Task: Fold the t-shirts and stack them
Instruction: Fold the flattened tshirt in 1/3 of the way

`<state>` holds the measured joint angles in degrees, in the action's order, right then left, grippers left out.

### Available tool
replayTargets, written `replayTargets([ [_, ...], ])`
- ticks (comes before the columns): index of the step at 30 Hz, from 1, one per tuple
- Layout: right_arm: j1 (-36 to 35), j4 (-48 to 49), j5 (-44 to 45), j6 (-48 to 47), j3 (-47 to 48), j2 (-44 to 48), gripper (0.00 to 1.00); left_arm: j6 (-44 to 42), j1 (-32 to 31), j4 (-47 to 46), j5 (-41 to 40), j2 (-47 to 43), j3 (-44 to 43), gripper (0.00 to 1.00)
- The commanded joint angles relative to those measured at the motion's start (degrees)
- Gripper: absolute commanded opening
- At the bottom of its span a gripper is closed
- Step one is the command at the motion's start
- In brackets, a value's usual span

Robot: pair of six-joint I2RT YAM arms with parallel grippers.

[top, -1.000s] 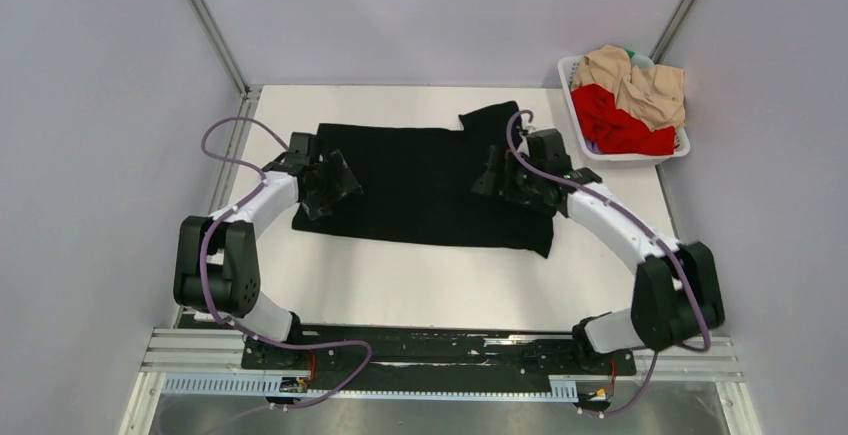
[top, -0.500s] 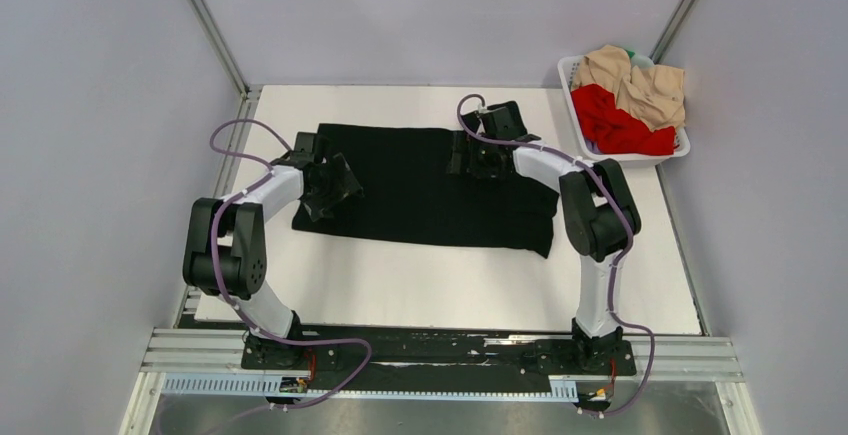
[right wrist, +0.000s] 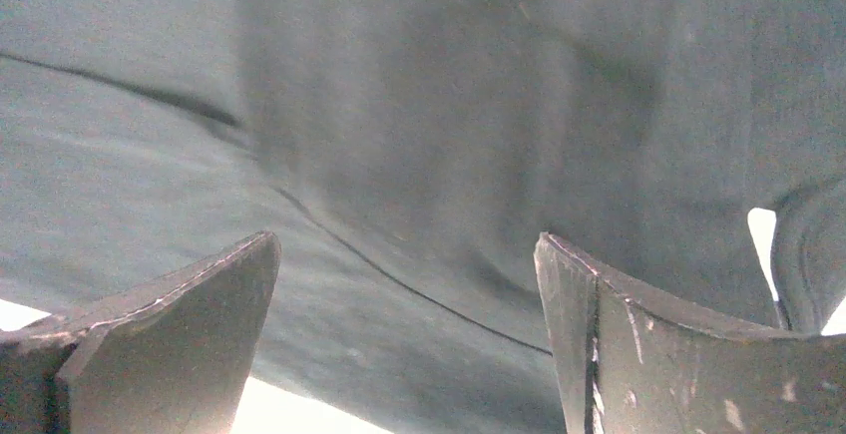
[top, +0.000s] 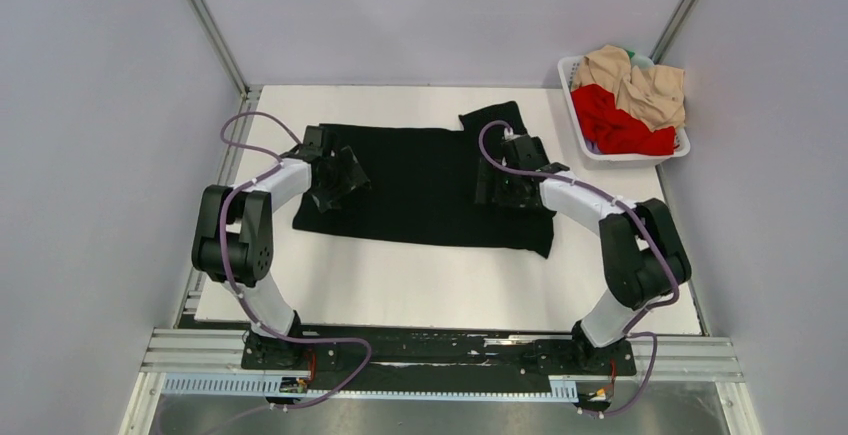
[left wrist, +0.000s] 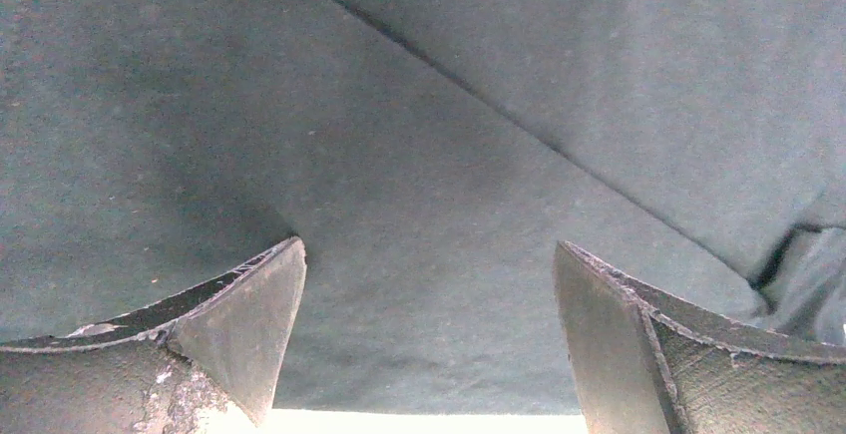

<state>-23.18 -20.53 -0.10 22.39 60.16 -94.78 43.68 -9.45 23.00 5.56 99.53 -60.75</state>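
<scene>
White desk [top: 420,285] carrying the black t-shirt [top: 420,190], spread flat and part-folded. Over the shirt's left edge, left gripper [top: 335,180], jaws apart, empty. Over its right part, right gripper [top: 505,183], likewise spread. Right of the shirt, basket [top: 640,158] with red t-shirt [top: 612,120] and beige t-shirt [top: 640,80]. Next move, probably: pinch both edges and fold. Half a second earlier, the right gripper covered the far sleeve.

black t-shirt [right wrist: 419,135] blurred up close, right fingers [right wrist: 160,349] cut off below
</scene>
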Motion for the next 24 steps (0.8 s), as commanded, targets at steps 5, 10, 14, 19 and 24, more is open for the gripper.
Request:
replayTargets([
  [5, 0.21, -9.96, 9.27, 9.54, -8.27, -2.07, 1.0, 2.65, -3.76, -2.6, 0.67, -1.01, 6.56, 1.0],
  [10, 0.57, -17.13, 11.51, 14.59, -14.56, 3.15, 1.0, 5.75, -7.11, -2.69, 0.09, -7.09, 16.18, 1.0],
  [14, 0.94, -20.28, 11.2, 16.57, -18.9, 8.97, 1.0, 8.28, -10.51, -0.7, -0.17, -12.62, 22.17, 1.0],
  [19, 1.12, -21.36, 9.84, 17.29, -22.67, 15.2, 1.0, 11.73, -14.69, 2.39, -1.65, -21.34, 27.44, 1.0],
  [24, 1.12, -21.69, 9.25, 17.61, -22.97, 20.21, 1.0, 13.2, -15.83, 7.48, -2.31, -27.86, 28.33, 1.0],
])
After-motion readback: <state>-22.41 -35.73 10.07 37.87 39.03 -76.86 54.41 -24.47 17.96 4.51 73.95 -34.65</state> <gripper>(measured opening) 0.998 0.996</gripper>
